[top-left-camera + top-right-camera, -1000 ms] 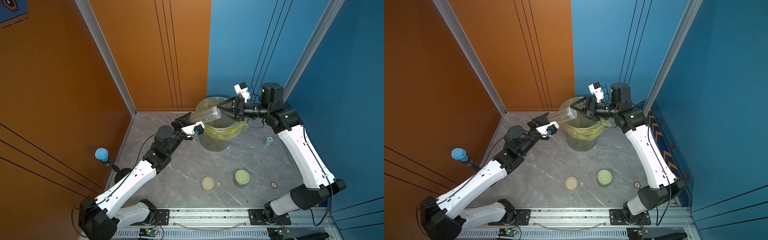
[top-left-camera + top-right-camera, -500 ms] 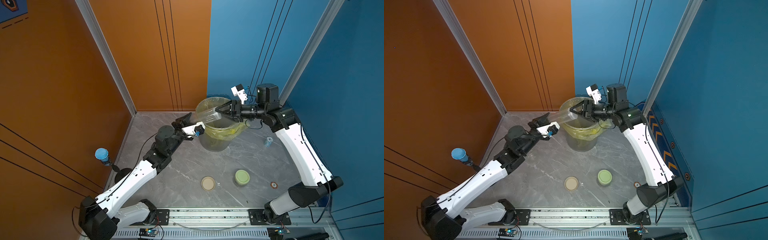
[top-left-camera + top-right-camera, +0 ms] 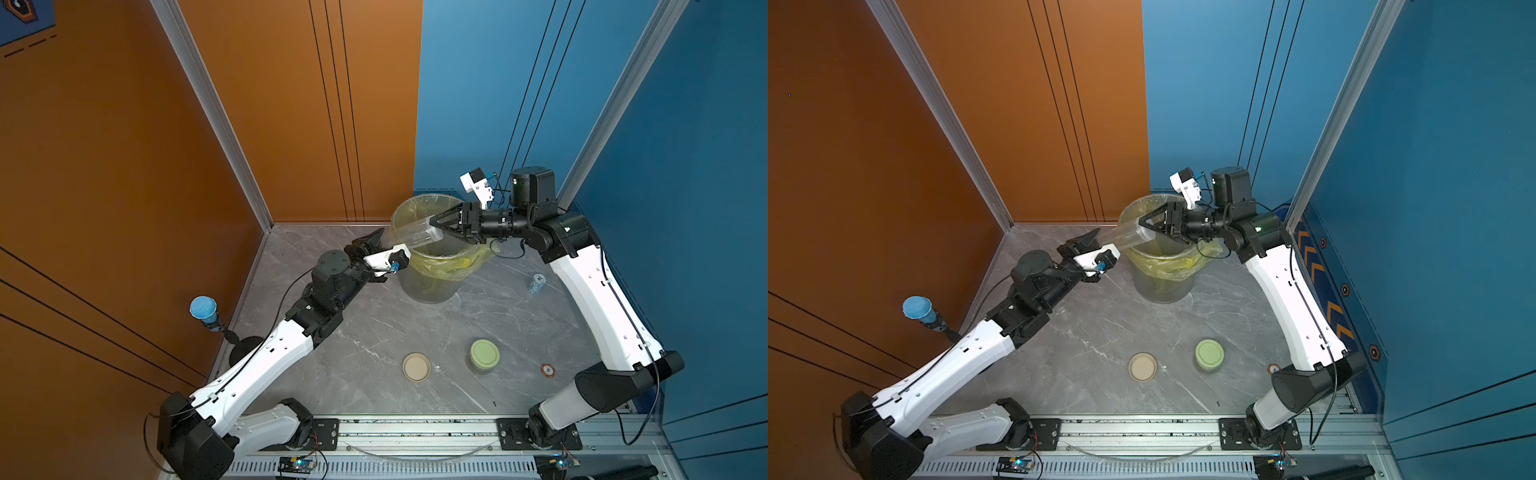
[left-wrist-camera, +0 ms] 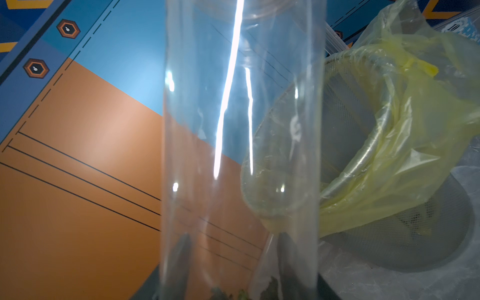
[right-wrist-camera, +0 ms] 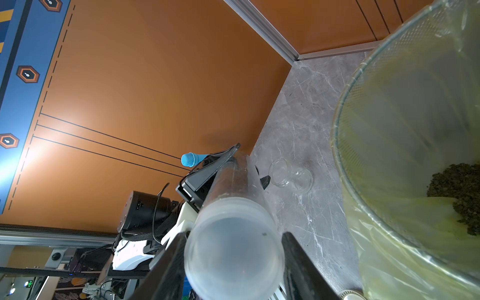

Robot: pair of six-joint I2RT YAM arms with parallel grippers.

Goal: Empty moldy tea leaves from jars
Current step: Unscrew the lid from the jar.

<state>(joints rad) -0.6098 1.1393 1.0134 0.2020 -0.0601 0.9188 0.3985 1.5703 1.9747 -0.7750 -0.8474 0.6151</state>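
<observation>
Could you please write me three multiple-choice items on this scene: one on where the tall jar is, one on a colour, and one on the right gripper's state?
1. Where is the tall jar?
A) standing upright by itself
B) held over the rim of the bin by the left gripper and the right gripper
C) lying at the bottom of the bin

2. What colour is the bin's bag?
A) black
B) red
C) yellow

3. How is the right gripper?
A) shut on the tall jar's lid end
B) wide open, clear of the jar
C) shut on the bag

Answers:
1 B, the left gripper holds the base and the right gripper holds the lid end over the bin.
2 C, yellow plastic folds over the rim.
3 A, its fingers flank the whitish lid.
</observation>
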